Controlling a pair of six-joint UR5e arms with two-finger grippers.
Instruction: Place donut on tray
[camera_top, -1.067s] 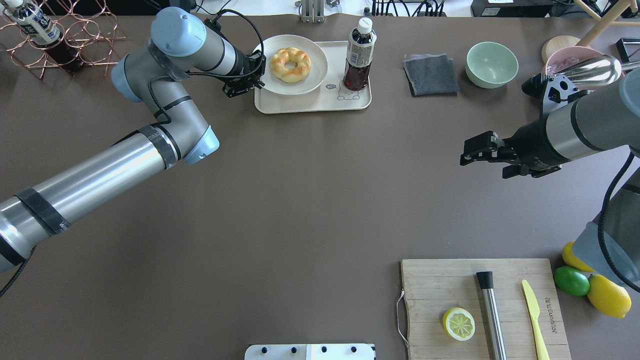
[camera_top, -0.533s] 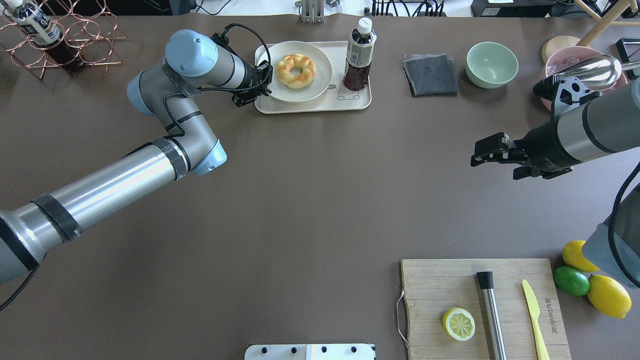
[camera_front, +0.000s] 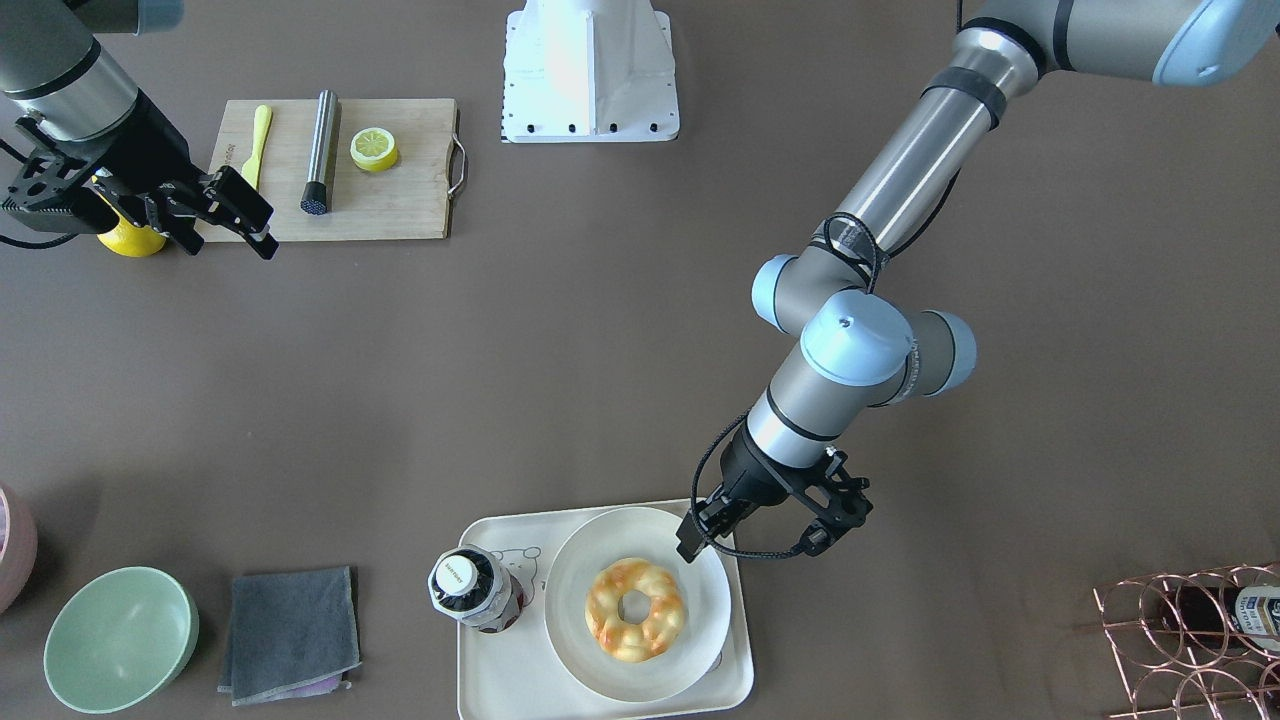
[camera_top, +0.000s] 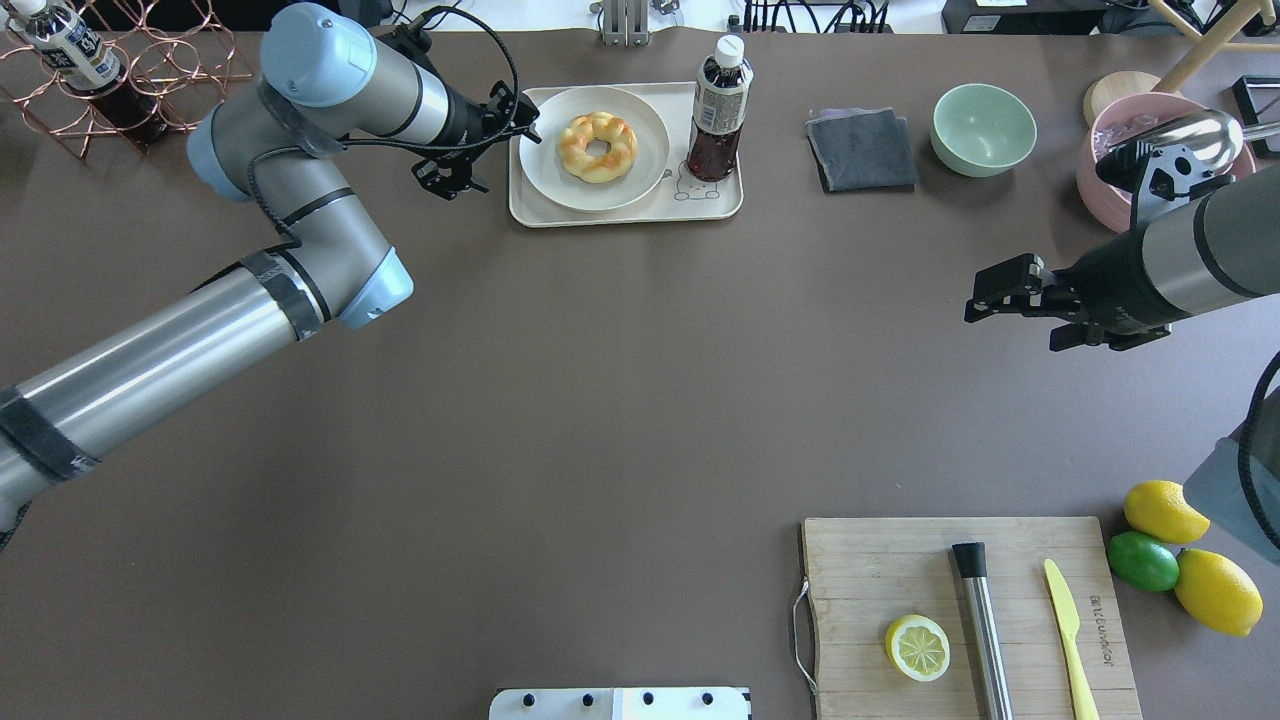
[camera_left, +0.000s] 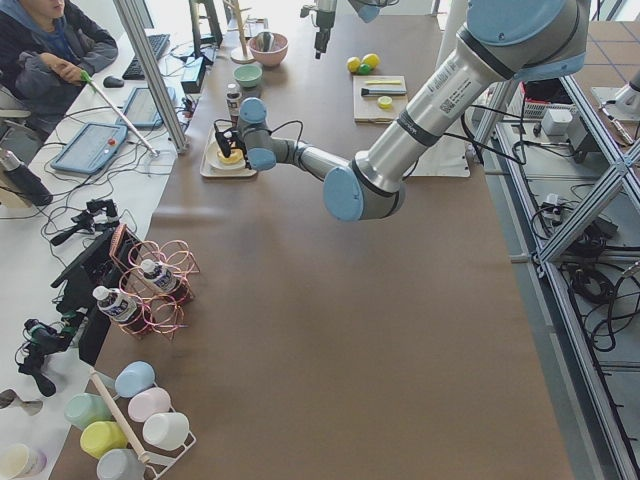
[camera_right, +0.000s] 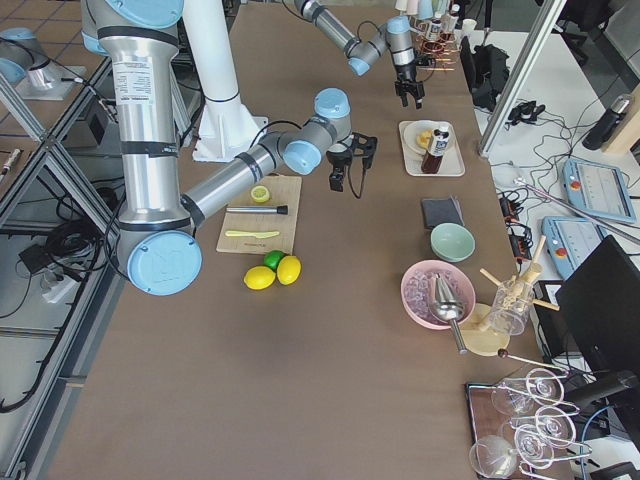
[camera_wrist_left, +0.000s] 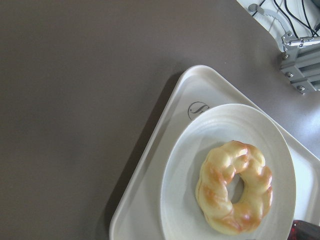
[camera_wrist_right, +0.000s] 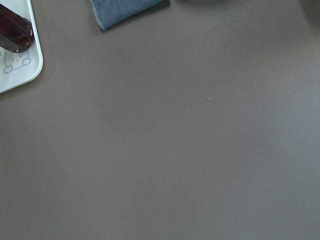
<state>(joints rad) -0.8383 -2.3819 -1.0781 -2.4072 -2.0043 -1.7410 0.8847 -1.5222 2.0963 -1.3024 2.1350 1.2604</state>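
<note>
The donut (camera_top: 598, 146) lies on a round white plate (camera_top: 560, 180) that rests on the left half of the cream tray (camera_top: 640, 205). It also shows in the front view (camera_front: 636, 608) and in the left wrist view (camera_wrist_left: 235, 187), with the plate (camera_wrist_left: 185, 200) and tray (camera_wrist_left: 150, 200) under it. My left gripper (camera_top: 520, 112) hovers at the tray's far-left corner, above the plate's rim (camera_front: 697, 530). It looks open and holds nothing. My right gripper (camera_top: 985, 295) is open and empty over bare table at the right.
A dark drink bottle (camera_top: 716, 120) stands on the tray's right half. A grey cloth (camera_top: 862, 150), a green bowl (camera_top: 984, 129) and a pink bowl (camera_top: 1110, 150) lie to the right. A cutting board (camera_top: 900, 590) with a lemon half (camera_top: 917, 647) sits front right. A wire rack (camera_top: 130, 60) stands far left.
The plate with the donut has come down and settled on the tray. My left gripper has let go of the plate's rim and lifted away. My right arm has moved only slightly to the right.
</note>
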